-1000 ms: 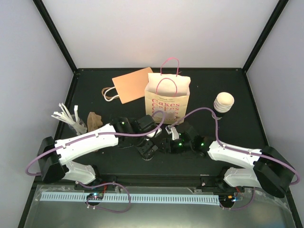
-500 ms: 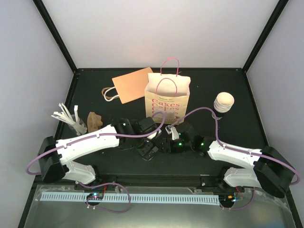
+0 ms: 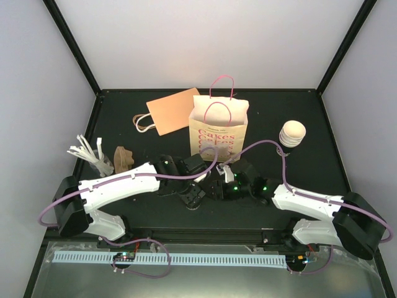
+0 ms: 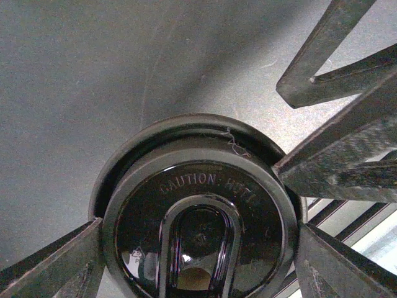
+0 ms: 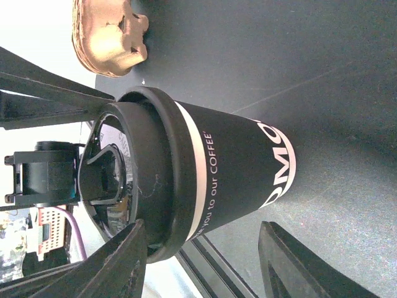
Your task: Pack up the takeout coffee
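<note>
The left tool (image 4: 198,239) had started closing, jaws wide yet, on the lid (image 4: 208,180) below it. The right tool (image 5: 203,228), half-open, was beside the coffee cup (image 5: 229,167), holding nothing. Bagging remained.

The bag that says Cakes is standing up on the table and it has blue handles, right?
Not quite. The bag is standing up on the table, but its handles are pink, not blue. The top external view shows it.
</note>
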You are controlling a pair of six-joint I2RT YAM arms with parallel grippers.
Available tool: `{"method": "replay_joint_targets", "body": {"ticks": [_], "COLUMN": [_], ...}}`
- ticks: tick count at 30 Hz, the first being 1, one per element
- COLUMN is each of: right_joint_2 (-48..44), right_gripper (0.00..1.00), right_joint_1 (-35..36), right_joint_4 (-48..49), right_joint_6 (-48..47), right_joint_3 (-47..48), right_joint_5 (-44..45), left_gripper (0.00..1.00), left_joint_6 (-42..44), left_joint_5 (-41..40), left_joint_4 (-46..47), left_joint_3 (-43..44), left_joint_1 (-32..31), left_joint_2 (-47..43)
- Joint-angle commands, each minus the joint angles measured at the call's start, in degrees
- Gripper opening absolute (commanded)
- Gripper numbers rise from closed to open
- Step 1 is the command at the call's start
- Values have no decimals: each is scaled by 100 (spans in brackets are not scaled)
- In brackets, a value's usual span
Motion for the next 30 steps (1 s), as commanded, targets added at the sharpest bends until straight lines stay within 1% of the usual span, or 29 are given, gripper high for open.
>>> {"method": "replay_joint_targets", "body": {"ticks": [1,5,13,17,21,24,30], "right_joint_2": [-135,-50,168,446,555,450,19], "right_gripper": [52,52,52,51,49,49,49], "right_joint_1": [-36,-33,-37,-36,-30,-37,-67], "right_joint_4": [-3,-3,299,632,722,558,-163], "right_joint_6": [-67,-53,44,127,115,43,-220], "right_joint_3": [113,84,-293,-616,-734,-625,-135], "right_joint_5": [77,56,25,-27,-20,11,189], "left_gripper": [82,78,76,75,75,75,74], "left_joint_6": [-13,-9,-10,-6,-6,-2,20], "left_joint_5": [-153,-188,-228,-189,-178,-178,-197], "left_joint_4": [-94,-107,-68,-1,55,60,27], "left_joint_3": [-9,-25,-87,-147,-201,-196,-168], "left_joint_1": [-43,-44,-44,-44,-44,-42,-44], "left_joint_2": [113,146,179,194,190,214,207]}}
